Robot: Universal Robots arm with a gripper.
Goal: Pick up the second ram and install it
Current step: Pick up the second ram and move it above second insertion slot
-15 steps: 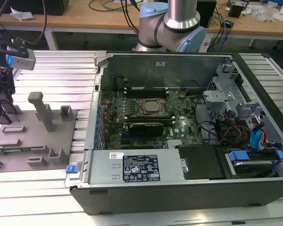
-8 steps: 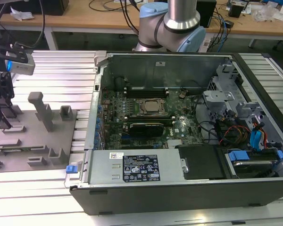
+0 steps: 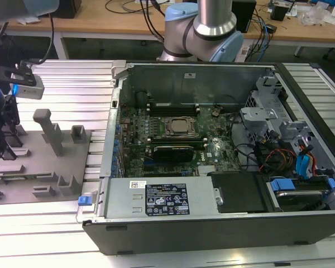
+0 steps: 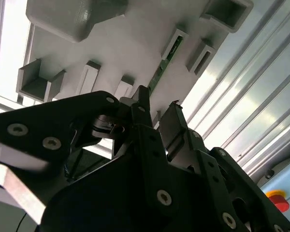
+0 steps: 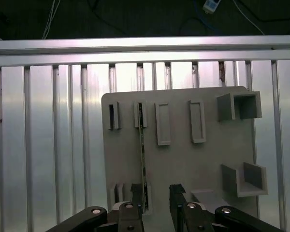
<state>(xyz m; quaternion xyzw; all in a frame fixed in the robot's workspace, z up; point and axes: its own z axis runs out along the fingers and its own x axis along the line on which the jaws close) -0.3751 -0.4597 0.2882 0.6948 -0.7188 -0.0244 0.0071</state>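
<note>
The black two-fingered gripper (image 5: 156, 192) is released, its fingers (image 5: 135, 193) spread with a clear gap between them and clamped on nothing. In both wrist views it hangs over one end of the second ram (image 5: 143, 154), a thin, long green circuit-board stick that stands on edge in the slotted holders of a flat grey plastic fixture plate (image 5: 183, 164). The near end of the stick lies inside the gap, just beside one finger and apart from the other. I cannot tell whether that finger touches it.

The plate carries several more raised grey rectangular slots and two open box-shaped brackets (image 5: 244, 179). It rests on a ribbed silver aluminium table (image 5: 38, 145). In the second wrist view, a red round button (image 4: 276, 198) sits on a pale blue housing past the table's edge.

In the exterior view, the plate lies at the exterior view's left and close beside an open black desktop computer case (image 3: 212, 234) with a green motherboard (image 3: 135, 137) inside. The case's silver power supply box (image 3: 204, 192) bears a black-and-white label (image 3: 166, 201) and a small white sticker (image 3: 138, 185). Their print cannot be made out.
</note>
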